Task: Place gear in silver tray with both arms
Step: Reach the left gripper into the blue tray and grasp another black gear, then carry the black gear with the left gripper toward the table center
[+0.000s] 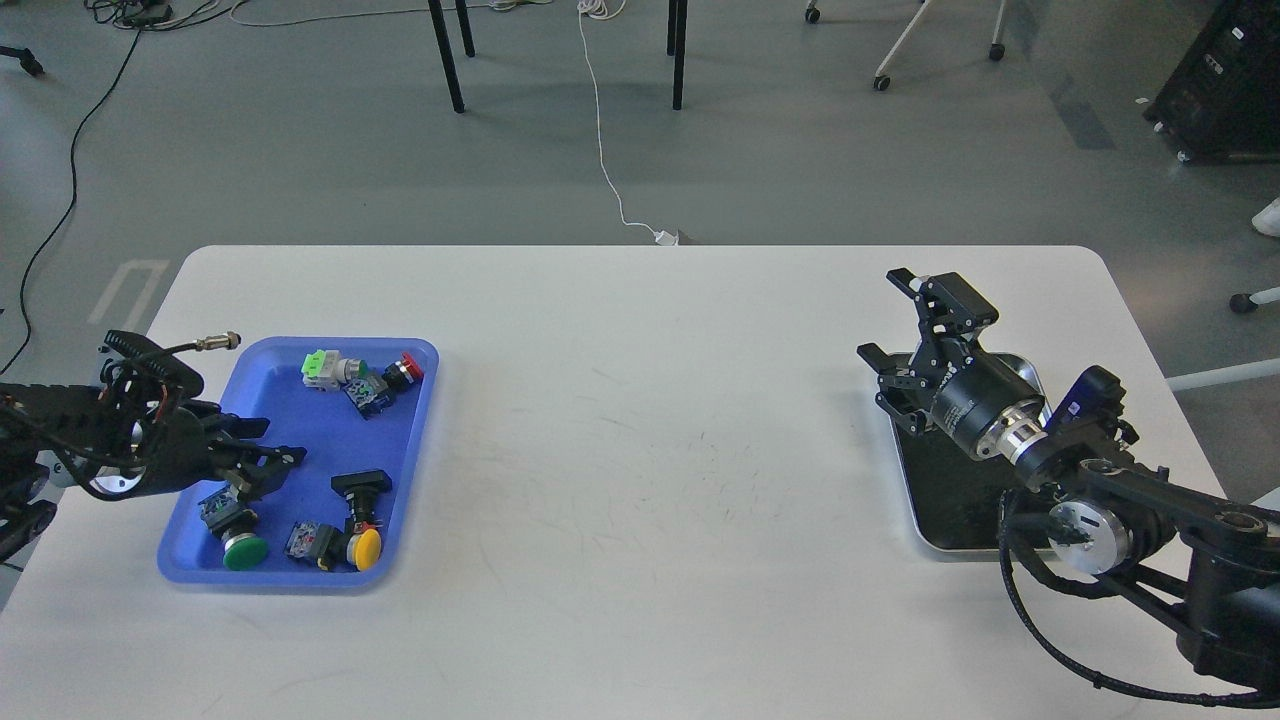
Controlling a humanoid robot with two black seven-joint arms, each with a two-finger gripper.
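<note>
silver tray [935, 500] long axis runs near-to-far on the counter [640, 400], half hidden by your right hand [888, 318], fingers wide. left hand [268, 440] wide over the blue tray [300, 575].

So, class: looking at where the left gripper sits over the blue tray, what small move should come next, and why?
Probably lower the left gripper onto the green-capped button just below it: its fingers look open and empty above the blue tray, and the silver tray shows no parts.

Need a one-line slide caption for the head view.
Left gripper open over blue tray of push-button switches; right gripper open above empty silver tray across the white table.
</note>
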